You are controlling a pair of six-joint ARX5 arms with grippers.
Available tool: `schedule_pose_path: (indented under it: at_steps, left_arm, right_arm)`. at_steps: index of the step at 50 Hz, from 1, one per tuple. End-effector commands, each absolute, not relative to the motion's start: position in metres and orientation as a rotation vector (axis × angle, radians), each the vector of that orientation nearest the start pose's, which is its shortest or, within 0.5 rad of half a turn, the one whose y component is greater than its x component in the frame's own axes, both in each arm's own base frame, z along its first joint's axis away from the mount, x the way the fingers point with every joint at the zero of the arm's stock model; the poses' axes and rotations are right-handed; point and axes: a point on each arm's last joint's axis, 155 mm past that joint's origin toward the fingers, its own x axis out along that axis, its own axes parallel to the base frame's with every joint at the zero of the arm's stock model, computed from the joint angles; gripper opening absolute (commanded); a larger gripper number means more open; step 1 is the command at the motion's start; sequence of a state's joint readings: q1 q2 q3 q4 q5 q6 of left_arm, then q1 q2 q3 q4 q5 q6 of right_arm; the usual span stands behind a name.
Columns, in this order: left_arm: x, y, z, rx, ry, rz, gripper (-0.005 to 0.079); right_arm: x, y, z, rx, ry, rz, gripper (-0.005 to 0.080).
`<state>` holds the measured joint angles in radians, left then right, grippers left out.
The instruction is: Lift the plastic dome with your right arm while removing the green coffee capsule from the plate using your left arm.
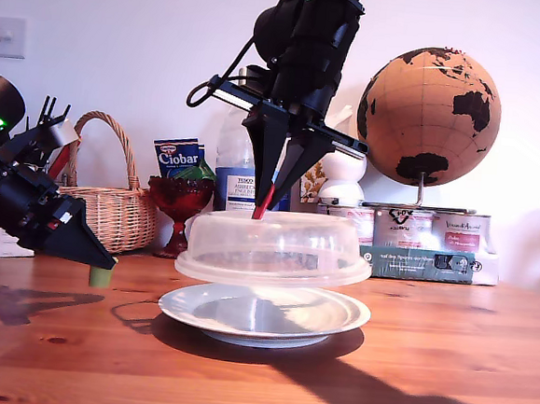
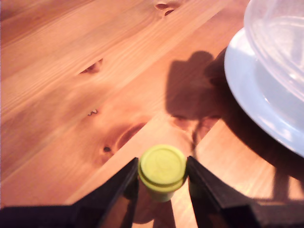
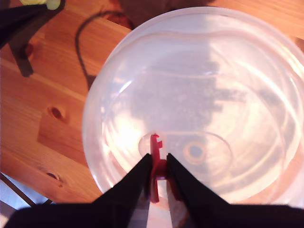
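On the wooden table (image 1: 444,365), exterior view: plate (image 1: 336,312) sits mid-table, plastic dome (image 1: 276,249) hangs just above it, level, clear gap between rim and plate. My second gripper (image 1: 273,188) comes down from above, pinched on the dome's red tab (image 1: 263,204). Toward the exterior view's left, my first gripper (image 1: 102,266) points down-right with the green capsule (image 1: 100,277) at its tip, off the plate, just above the tabletop, well apart from the dome. Behind, along the table's back edge: wicker basket (image 1: 111,204), red glass goblet (image 1: 179,200), water bottle (image 1: 235,171), globe (image 1: 429,116), tins (image 1: 427,231).

First wrist view: my first gripper (image 2: 163,178) is closed onto the capsule (image 2: 162,167), one finger (image 2: 124,187) on each side, capsule's flat end facing the camera. Bare wood below it. Plate edge (image 2: 247,95) and dome rim (image 2: 275,42) lie off to one side, apart from the capsule.

Second wrist view: my second gripper (image 3: 158,173) is nearly fully closed, fingertips (image 3: 142,173) clamping the red tab (image 3: 155,156) at the dome's (image 3: 199,85) centre. Capsule (image 3: 40,3) and the other gripper's fingers show at the frame edge, over the wood.
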<state>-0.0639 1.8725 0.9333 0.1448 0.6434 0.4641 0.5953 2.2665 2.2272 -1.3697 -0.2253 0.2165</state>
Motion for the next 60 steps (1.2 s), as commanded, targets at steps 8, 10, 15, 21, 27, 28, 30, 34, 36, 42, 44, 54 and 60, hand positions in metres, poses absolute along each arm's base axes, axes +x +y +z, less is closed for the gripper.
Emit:
schedule_pose_path:
  at_steps: [8,10,15,21,27,28,30,34,36,42,44,54,60]
  left_arm:
    - [0.436,-0.137,0.040,0.200,0.594,-0.828,0.0197]
    - [0.436,-0.137,0.040,0.199,0.594,-0.828,0.0197]
    - [0.436,-0.137,0.040,0.200,0.594,-0.828,0.0197]
    - [0.436,-0.137,0.040,0.199,0.593,-0.830,0.0197]
    - [0.436,-0.137,0.040,0.198,0.593,-0.830,0.0197]
    - [0.436,-0.137,0.040,0.198,0.593,-0.830,0.0197]
    - [0.436,-0.137,0.040,0.198,0.593,-0.830,0.0197]
    - [0.436,-0.137,0.040,0.198,0.593,-0.830,0.0197]
    - [0.436,-0.137,0.040,0.198,0.593,-0.830,0.0197]
    - [0.436,-0.137,0.040,0.198,0.593,-0.830,0.0197]
    - [0.436,-0.137,0.040,0.198,0.593,-0.830,0.0197]
    - [0.436,-0.138,0.040,0.198,0.593,-0.830,0.0197]
    - [0.436,-0.138,0.040,0.199,0.593,-0.831,0.0197]
  right_arm:
    - [0.360,0.294,0.108,-0.118,1.504,0.498,-0.0013]
    - [0.361,0.293,0.108,-0.124,1.501,0.498,-0.0013]
    - [0.361,0.293,0.108,-0.130,1.499,0.498,-0.0013]
    - [0.362,0.298,0.105,-0.134,1.494,0.506,-0.0013]
    - [0.367,0.305,0.103,-0.128,1.469,0.522,-0.0013]
    - [0.367,0.306,0.103,-0.127,1.466,0.523,-0.0013]
    - [0.367,0.309,0.104,-0.125,1.462,0.532,-0.0013]
    - [0.367,0.311,0.104,-0.119,1.460,0.539,-0.0013]
    - [0.367,0.311,0.102,-0.119,1.464,0.539,-0.0013]
    - [0.365,0.312,0.095,-0.118,1.484,0.541,-0.0013]
    - [0.365,0.313,0.092,-0.120,1.489,0.542,-0.0013]
    - [0.369,0.313,0.091,-0.118,1.479,0.540,-0.0013]
    - [0.371,0.311,0.090,-0.112,1.477,0.535,-0.0013]
